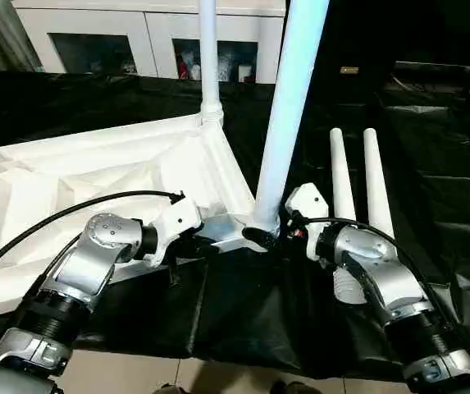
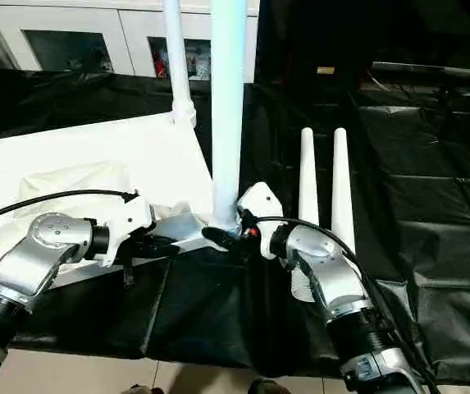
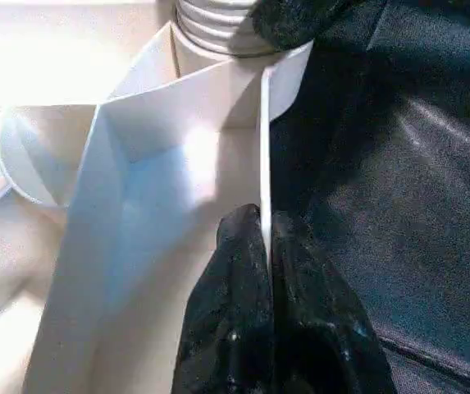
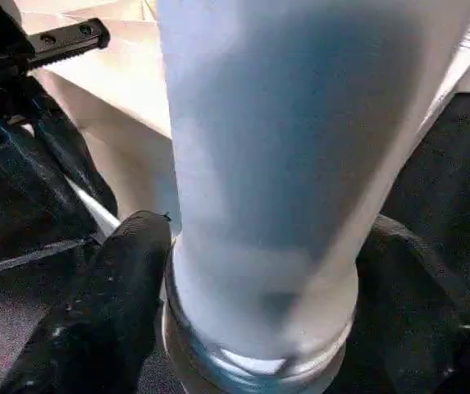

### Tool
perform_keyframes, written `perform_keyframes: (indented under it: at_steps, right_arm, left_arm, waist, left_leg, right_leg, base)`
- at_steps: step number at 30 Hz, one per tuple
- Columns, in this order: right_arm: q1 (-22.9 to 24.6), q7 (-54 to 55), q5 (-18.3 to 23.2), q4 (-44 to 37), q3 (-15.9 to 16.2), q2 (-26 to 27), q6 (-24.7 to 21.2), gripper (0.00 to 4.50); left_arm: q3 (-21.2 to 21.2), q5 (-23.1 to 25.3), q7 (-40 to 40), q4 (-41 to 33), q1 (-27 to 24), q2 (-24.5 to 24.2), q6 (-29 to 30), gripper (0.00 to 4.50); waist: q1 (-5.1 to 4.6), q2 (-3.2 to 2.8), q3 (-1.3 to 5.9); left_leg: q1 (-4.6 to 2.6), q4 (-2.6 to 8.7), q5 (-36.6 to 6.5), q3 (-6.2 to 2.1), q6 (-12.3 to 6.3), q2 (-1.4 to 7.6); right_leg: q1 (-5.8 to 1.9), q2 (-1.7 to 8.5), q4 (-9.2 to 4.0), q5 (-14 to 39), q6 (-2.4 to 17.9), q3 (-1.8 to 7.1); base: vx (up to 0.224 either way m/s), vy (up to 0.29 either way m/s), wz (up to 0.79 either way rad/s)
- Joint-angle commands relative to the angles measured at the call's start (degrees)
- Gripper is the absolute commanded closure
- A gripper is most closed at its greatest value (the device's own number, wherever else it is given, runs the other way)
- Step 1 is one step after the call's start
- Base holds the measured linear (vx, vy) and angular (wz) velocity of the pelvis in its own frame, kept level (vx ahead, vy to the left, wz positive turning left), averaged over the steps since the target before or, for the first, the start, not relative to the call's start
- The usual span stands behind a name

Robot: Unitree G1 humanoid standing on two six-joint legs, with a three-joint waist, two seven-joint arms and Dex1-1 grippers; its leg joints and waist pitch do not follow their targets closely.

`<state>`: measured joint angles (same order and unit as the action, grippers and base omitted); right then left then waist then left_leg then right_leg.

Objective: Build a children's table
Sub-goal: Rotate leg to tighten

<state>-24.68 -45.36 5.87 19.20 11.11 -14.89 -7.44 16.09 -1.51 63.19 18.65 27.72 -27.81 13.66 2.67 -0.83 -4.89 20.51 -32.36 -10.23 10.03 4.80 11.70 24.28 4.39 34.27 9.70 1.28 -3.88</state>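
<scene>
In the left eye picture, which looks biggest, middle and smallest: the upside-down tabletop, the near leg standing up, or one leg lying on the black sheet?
1. Tabletop.
2. Near upright leg, though being close to the camera makes it look bigger.
3. Each lying leg; the pair look alike.

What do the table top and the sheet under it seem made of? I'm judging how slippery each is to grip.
Table top: looks like moulded white plastic, smooth and slightly glossy, with thin ribs and walls. Black sheet: probably thin plastic film or tarp; it wrinkles and catches shiny highlights.
</scene>
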Motion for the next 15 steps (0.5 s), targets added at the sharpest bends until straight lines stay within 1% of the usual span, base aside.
perform_keyframes:
  at_steps: [1,3,4,7,9,15]
  right_arm:
    - [-0.59,-0.35,-0.3,0.31,0.26,-0.44,-0.49,1.37]
    - [-0.6,-0.35,-0.27,0.34,0.28,-0.44,-0.47,1.37]
    - [-0.55,-0.34,-0.25,0.54,0.35,-0.38,-0.35,1.66]
    - [-0.5,-0.32,-0.36,0.67,0.41,-0.33,-0.25,1.73]
    - [-0.42,-0.3,-0.49,0.77,0.49,-0.27,-0.15,1.8]
    - [-0.25,0.43,-0.9,1.56,0.48,-0.05,-0.22,1.83]
  left_arm:
    - [0.5,-0.54,0.59,-1.31,-0.4,0.15,-0.56,4.5]
    - [0.51,-0.52,0.58,-1.28,-0.4,0.14,-0.56,4.5]
    - [0.53,-0.49,0.6,-1.15,-0.35,0.15,-0.59,4.5]
    - [0.56,-0.46,0.67,-1.06,-0.32,0.14,-0.62,4.5]
    - [0.56,-0.43,0.68,-0.94,-0.26,0.14,-0.63,4.5]
    - [0.48,-0.46,0.58,-0.7,-0.22,0.26,-0.35,4.5]
  waist:
    - [0.21,0.36,4.52]
    - [0.22,0.38,4.52]
    - [0.28,0.27,4.54]
    - [0.23,0.34,4.56]
    - [0.25,0.26,4.56]
    - [0.27,0.27,4.59]
  left_leg:
    - [0.17,2.58,-5.38,0.22,-4.53,0.76]
    - [0.19,2.53,-5.56,0.23,-4.52,0.74]
    - [0.13,2.52,-5.68,0.21,-4.44,0.76]
    - [0.16,2.49,-5.8,0.19,-4.32,0.75]
    - [0.15,2.45,-6.02,0.19,-4.22,0.74]
    - [0.21,2.35,-5.99,0.15,-4.1,0.67]
  right_leg:
    - [-4.29,2.83,-2.79,4.22,14.05,2.71]
    - [-4.31,2.84,-2.8,4.55,13.98,2.72]
    - [-4.28,2.84,-2.8,4.76,13.97,2.7]
    - [-4.32,2.81,-2.75,4.75,13.96,2.69]
    - [-4.31,2.82,-2.78,5.0,13.94,2.68]
    - [-4.36,2.79,-2.68,4.88,13.91,2.68]
  base:
    - [0.0,0.0,0.0]
    - [0.0,0.0,0.0]
    - [0.0,0.0,0.0]
    - [0.0,0.0,0.0]
    - [0.0,0.0,0.0]
    - [0.0,0.0,0.0]
